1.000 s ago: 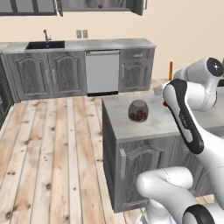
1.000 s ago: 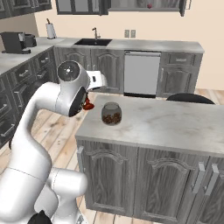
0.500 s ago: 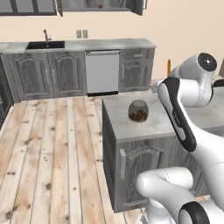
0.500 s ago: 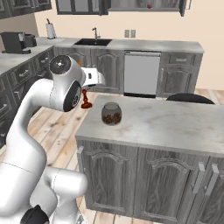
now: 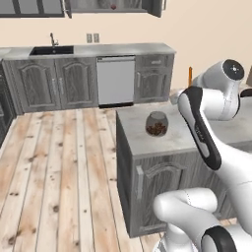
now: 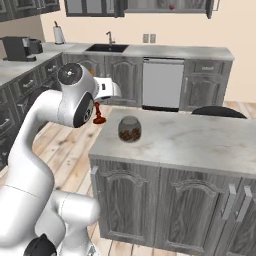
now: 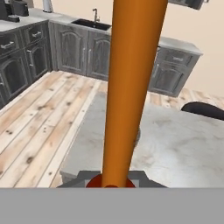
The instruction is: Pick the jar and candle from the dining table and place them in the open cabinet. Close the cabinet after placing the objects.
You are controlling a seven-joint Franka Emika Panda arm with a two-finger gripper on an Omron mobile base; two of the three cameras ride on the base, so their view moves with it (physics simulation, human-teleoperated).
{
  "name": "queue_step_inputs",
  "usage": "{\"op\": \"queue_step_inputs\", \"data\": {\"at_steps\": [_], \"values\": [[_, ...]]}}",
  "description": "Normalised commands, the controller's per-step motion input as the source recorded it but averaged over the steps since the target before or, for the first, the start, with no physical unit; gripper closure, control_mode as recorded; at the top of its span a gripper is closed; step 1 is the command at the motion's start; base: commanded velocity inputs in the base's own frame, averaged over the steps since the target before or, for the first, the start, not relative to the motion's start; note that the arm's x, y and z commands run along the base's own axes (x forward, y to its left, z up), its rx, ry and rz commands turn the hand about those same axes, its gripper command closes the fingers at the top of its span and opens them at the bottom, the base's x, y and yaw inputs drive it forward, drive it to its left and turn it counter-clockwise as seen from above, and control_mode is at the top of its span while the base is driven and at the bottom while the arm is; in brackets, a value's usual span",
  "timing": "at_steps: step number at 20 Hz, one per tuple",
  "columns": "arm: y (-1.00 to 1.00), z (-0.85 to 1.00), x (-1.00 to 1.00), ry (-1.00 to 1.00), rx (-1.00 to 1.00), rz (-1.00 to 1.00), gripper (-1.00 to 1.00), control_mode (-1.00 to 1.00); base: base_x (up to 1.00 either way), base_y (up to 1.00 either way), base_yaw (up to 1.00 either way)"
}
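Observation:
My gripper (image 6: 100, 98) is shut on the dark red holder of the candle (image 7: 131, 87), which stands upright and runs up the middle of the hand view. Its dark red foot (image 6: 99, 119) hangs in front of the near side of the dining table (image 6: 200, 145), above the floor; its orange tip (image 5: 190, 74) pokes up behind my arm. The jar (image 6: 129, 128), clear glass with brown pieces, stands on the marble top near the left end, also seen as the jar (image 5: 156, 123). The cabinet (image 6: 150, 5) is open high on the back wall, with a small red ball (image 6: 171, 6) inside.
Along the back wall run a counter with a black sink (image 6: 106, 48) and a dishwasher (image 6: 161, 82). A coffee machine (image 6: 20, 47) and a paper roll (image 6: 59, 35) stand at left. A black chair (image 6: 217, 112) sits behind the table. Wooden floor lies to the left.
The arm's upper joints have swung up and over, and the candle has risen a little in the shut gripper. The jar has not moved.

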Motion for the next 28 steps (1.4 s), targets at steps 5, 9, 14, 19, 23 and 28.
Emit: {"op": "queue_step_inputs", "data": {"at_steps": [5, 9, 14, 19, 23, 28], "values": [[0.0, 0.0, 0.0, 0.0, 0.0, 0.0, 1.0, 1.0, -0.52, 1.0, -0.03], [0.0, 0.0, 0.0, 0.0, 0.0, 0.0, 1.0, 1.0, -0.19, 1.0, -0.06], [0.0, 0.0, 0.0, 0.0, 0.0, 0.0, 1.0, 1.0, 0.19, 1.0, -0.18], [0.0, 0.0, 0.0, 0.0, 0.0, 0.0, 1.0, 1.0, 0.6, 1.0, -0.26], [0.0, 0.0, 0.0, 0.0, 0.0, 0.0, 1.0, 1.0, 0.69, 1.0, -0.25], [0.0, 0.0, 0.0, 0.0, 0.0, 0.0, 1.0, 1.0, 0.99, 0.79, -0.08]]}}
